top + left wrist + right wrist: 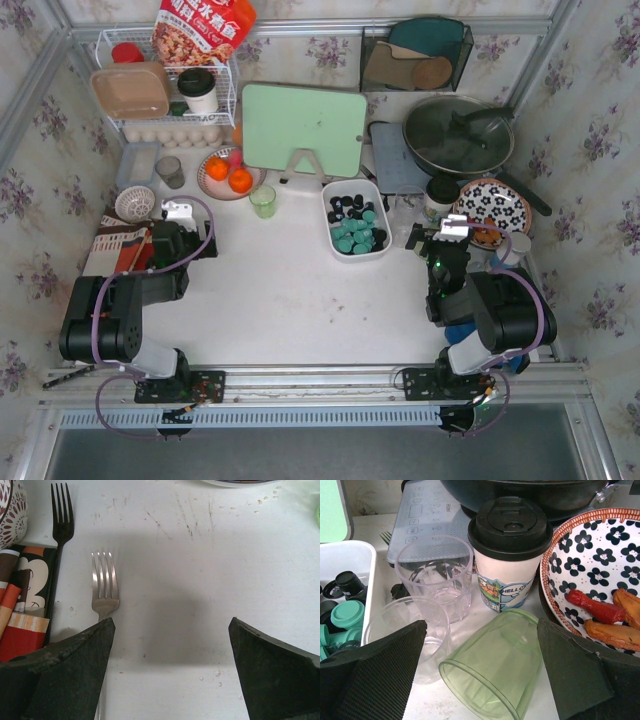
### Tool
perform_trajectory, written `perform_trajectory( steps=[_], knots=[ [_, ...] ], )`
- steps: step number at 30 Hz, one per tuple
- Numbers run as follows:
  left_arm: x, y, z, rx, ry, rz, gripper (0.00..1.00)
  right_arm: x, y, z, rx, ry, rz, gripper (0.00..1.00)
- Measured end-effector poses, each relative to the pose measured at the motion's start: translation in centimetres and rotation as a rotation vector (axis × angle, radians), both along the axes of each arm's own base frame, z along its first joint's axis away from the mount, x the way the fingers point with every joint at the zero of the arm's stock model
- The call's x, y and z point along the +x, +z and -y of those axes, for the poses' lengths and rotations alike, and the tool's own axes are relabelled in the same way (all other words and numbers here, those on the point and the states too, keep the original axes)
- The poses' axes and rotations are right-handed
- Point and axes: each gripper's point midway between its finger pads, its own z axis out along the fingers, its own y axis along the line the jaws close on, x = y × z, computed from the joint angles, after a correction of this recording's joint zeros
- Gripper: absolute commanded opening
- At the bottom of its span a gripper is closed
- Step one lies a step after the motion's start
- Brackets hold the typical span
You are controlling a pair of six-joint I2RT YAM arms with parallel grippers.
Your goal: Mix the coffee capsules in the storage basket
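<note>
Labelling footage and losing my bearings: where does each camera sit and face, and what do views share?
Top external: above and behind, looking down on the table; left arm and right arm show.
Left wrist: on the left arm, facing down at a silver fork; left gripper open.
Right wrist: on the right arm, angled forward at a lidded cup; right gripper open.
Shared: top and right wrist both show the storage basket and coffee capsules.

White scratched tabletop between floral-papered walls, aluminium rail along the near edge.
</note>
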Motion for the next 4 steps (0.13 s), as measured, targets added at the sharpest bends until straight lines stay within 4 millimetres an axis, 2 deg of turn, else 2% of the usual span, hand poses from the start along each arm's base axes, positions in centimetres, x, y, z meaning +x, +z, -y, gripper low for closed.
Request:
perform_trajectory(
  steps=[4],
  knots=[
    [0.0, 0.0, 0.0, 0.0, 0.0, 0.0, 0.99, 0.66, 0.02, 0.23, 0.002, 0.007, -0.009, 1.0]
  ],
)
